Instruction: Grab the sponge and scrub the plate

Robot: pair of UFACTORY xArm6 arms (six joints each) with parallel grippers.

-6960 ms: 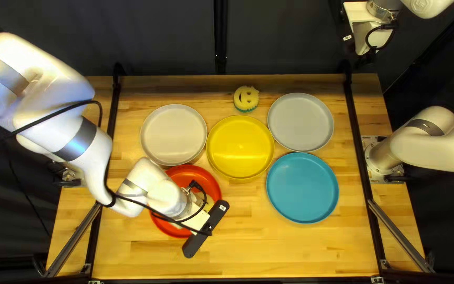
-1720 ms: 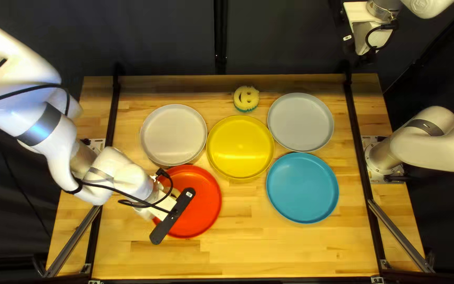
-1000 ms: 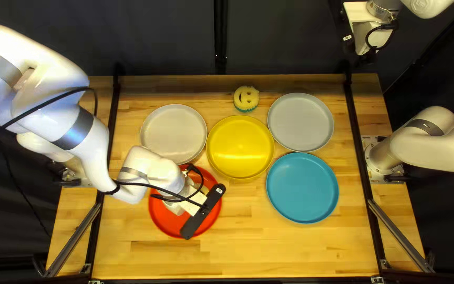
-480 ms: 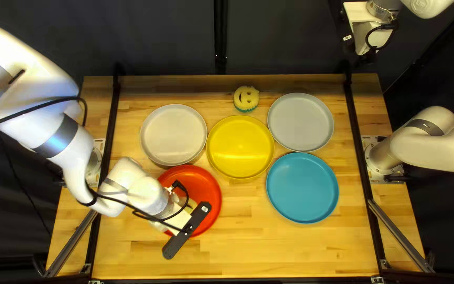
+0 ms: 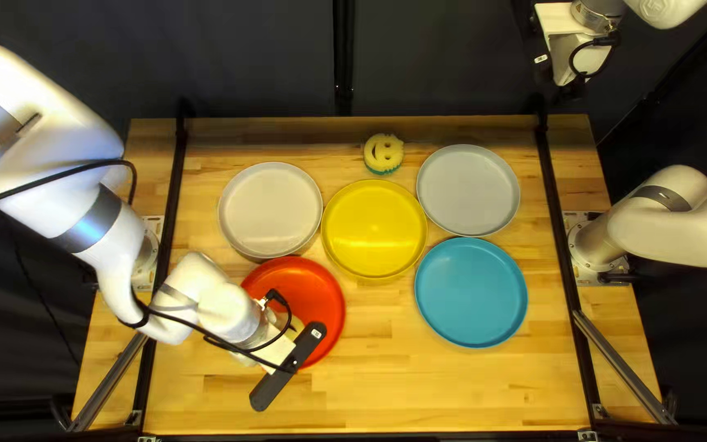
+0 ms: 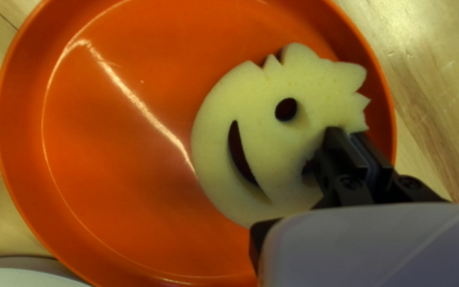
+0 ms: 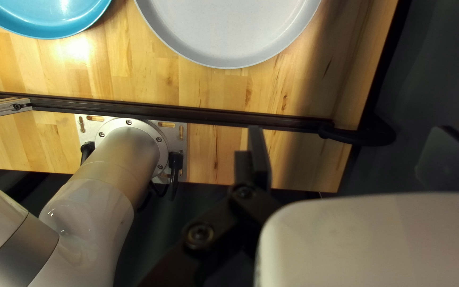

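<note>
Left gripper (image 6: 346,134) has slid toward 7 o'clock over the plate (image 6: 112,138) since the top left view of a second ago, while the plate looks to have stayed put. Its fingers are pinched together on the sponge (image 6: 251,101), seemingly through one eye hole and out by the edge. The sponge lies flat in the plate, set toward 7 o'clock, so the 1 o'clock side of the dish is uncovered. Scrubbing seems under way, I judge, and another stroke the same way could ride the sponge up the rim and tip or drag the plate, since nothing is seen holding it. That off-centre pinch may also let the sponge pivot or fold, or tear at the hole if pressed hard. A long stroke back toward 12 could shove the plate against the white plate (image 5: 270,209); one toward 1 or 2 risks the yellow plate (image 5: 374,229). Farther out, the right gripper (image 7: 350,139) hangs with its fingers spread on nothing, giving the plate no steadying help.
</note>
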